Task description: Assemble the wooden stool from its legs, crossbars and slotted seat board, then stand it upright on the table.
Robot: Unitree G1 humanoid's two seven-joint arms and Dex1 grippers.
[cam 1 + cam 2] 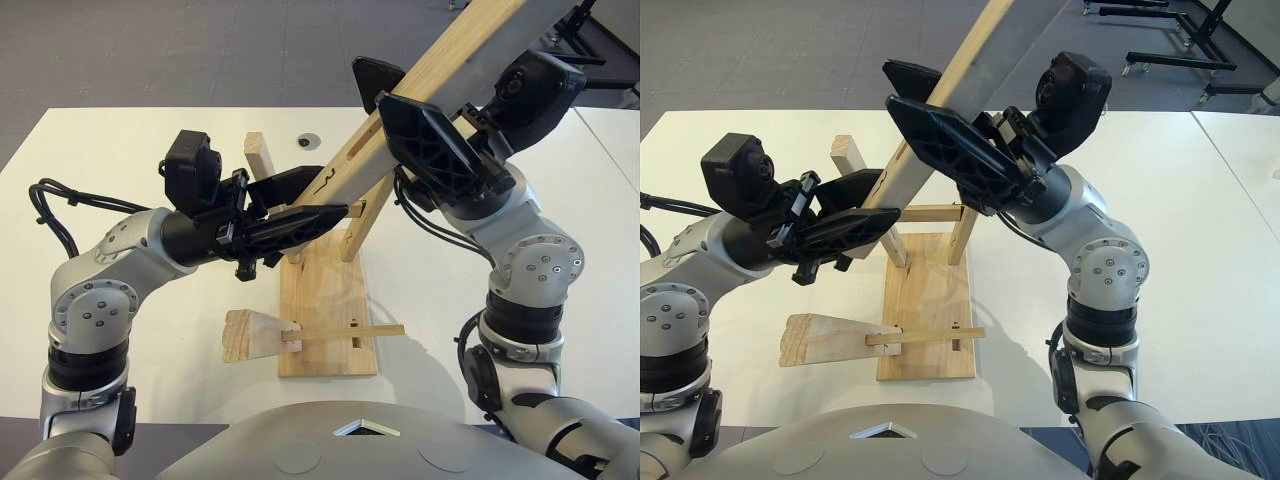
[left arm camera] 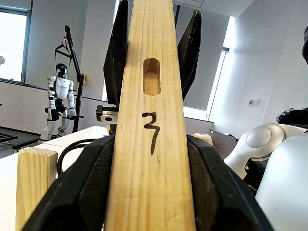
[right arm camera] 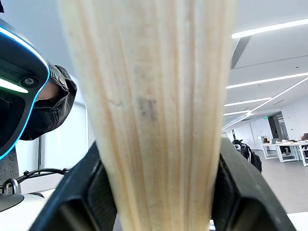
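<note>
Gripping one long wooden leg (image 1: 480, 50) between them, both arms of the robot hold the piece above the white table (image 1: 1200, 250). The leg is steeply tilted, its low end toward the robot's left and its high end up and away to the right. The left gripper (image 1: 888, 195) is clamped on the low end, with one black finger pressed to each side of the wood. The left wrist view shows an oval slot (image 2: 152, 76) cut into the leg's face just beyond those fingers, with a handwritten mark below it. The right gripper (image 1: 898, 86) is closed on the same leg farther up, its broad pads tight against both faces.

Beneath the raised leg, the slotted seat board (image 1: 930, 300) lies flat on the table in front of the robot. Two shorter legs rise from its far end. The left one (image 1: 852, 155) leans outward, and so does the right one (image 1: 962, 235). A crossbar (image 1: 932, 212) joins the two. Near the board's front end, a thin stick (image 1: 930, 335) is held above it. The stick's left end meets a third leg, which stands up from the board.
</note>
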